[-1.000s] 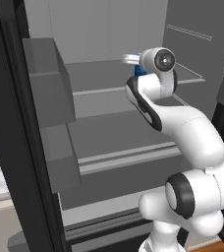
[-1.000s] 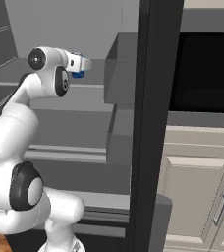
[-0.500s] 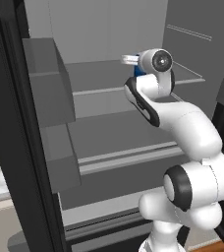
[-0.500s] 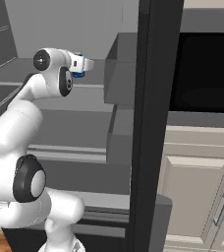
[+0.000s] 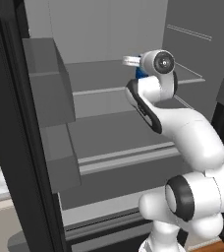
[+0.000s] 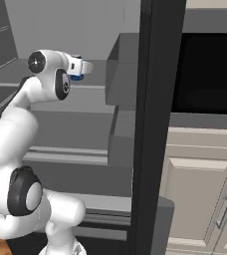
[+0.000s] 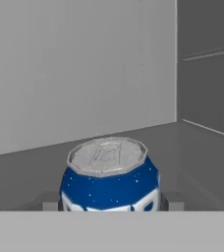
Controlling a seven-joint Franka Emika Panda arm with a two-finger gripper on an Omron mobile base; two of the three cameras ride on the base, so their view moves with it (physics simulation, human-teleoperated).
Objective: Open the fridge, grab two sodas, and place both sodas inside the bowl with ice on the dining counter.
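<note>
Blue-and-white soda can (image 7: 109,181) standing upright on an upper shelf (image 5: 99,78) of the open fridge (image 5: 92,167), being clasped at its sides by the gripper (image 7: 111,204), reaching in level so as to be lifting it out upright

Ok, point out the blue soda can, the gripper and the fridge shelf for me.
blue soda can (image 7: 109,184): hand view, blue side wall.
gripper (image 6: 83,68): right base view, white hand at the can.
fridge shelf (image 5: 92,83): left base view, bare grey surface.
</note>
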